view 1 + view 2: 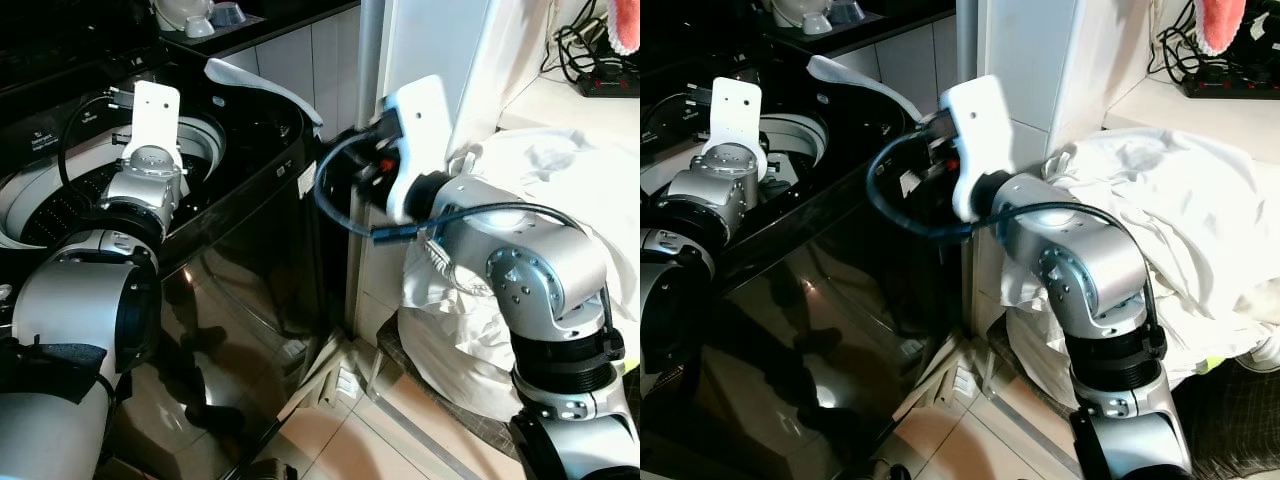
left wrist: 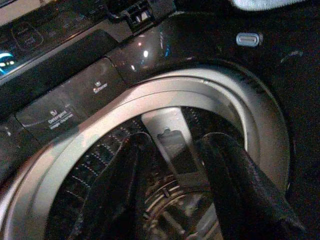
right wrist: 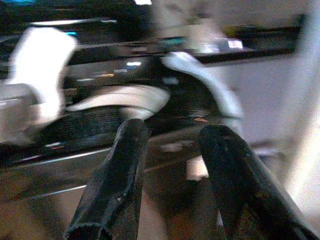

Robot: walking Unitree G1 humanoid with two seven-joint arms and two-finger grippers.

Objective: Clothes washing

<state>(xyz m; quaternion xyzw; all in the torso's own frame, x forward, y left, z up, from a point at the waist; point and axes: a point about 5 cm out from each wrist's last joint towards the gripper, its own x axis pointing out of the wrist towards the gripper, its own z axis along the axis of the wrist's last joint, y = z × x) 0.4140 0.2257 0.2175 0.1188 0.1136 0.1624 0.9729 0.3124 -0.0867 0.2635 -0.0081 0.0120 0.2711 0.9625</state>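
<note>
With only the left gripper hovering over the black top-loading washing machine's (image 1: 250, 200) steel drum (image 2: 165, 200), left gripper (image 2: 170, 200) and right gripper (image 3: 170, 185) have jaws apart, empty, probably for loading.

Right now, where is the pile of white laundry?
In the eye views, the white laundry lies heaped on the robot's right, behind the right arm, beside the black washing machine.

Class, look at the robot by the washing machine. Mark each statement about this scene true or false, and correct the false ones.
1. The left gripper hangs over the washer drum. True.
2. The right gripper clamps a white garment. False: its fingers are open and hold nothing.
3. The white laundry pile lies on the robot's right. True.
4. The washing machine is white. False: its body is black.
</note>
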